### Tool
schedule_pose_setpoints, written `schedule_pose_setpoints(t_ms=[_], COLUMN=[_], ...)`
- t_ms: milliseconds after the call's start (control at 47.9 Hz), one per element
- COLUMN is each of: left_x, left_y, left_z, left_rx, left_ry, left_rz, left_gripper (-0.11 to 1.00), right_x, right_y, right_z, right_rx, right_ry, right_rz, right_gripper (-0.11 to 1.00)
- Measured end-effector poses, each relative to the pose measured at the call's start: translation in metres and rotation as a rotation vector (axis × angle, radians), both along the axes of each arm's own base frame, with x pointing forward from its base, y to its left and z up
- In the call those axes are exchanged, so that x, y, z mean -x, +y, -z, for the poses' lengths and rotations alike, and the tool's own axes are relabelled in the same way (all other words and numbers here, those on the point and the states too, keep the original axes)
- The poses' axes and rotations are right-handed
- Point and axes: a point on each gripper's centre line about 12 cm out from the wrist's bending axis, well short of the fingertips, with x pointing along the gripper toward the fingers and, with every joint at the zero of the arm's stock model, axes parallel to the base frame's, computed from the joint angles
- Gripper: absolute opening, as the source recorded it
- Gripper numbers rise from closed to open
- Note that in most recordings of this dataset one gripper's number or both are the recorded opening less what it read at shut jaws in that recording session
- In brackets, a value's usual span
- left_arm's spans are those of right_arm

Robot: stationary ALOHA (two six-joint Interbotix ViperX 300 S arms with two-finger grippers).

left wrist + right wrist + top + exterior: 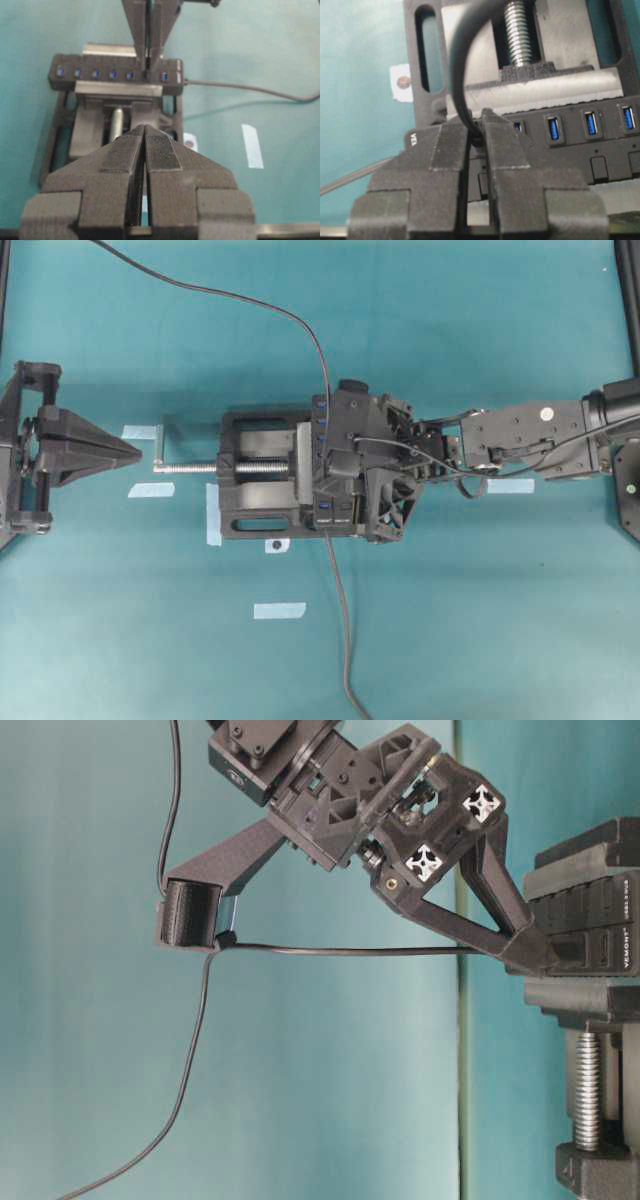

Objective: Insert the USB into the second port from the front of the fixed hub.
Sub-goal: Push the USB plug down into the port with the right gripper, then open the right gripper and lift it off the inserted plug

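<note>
The left hand (135,451) waits at nine o'clock on the teal worktop (450,630), ribbed pads together and holding nothing, well apart from the steel-screwed vise (255,490). At the centre the fixed hub (115,75), a matte black bar of blue slots, sits clamped in it. From three o'clock the right hand (479,135) pinches the USB (476,134) over the second slot; I judge a straight, square push serves best, its thin cable (240,300) slack.

Your right gripper (335,465) crowds the fixed hub (115,75); the vise (255,480) blocks its left, counter (450,620) elsewhere lies open.
</note>
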Motion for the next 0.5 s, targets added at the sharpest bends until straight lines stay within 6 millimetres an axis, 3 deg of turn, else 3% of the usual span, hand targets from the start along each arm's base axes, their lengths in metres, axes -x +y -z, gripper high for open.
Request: schedule_pose_setpoints(t_ms=[501], left_x=[0.0000], left_y=[0.0000], left_z=[0.0000], left_rx=[0.000], left_ry=[0.000], left_rz=[0.000], left_gripper=[0.00], right_x=[-0.0022], right_y=[0.0006], right_z=[-0.0046], right_rx=[-0.003], right_ry=[-0.050], right_rz=[-0.004], right_gripper=[0.10])
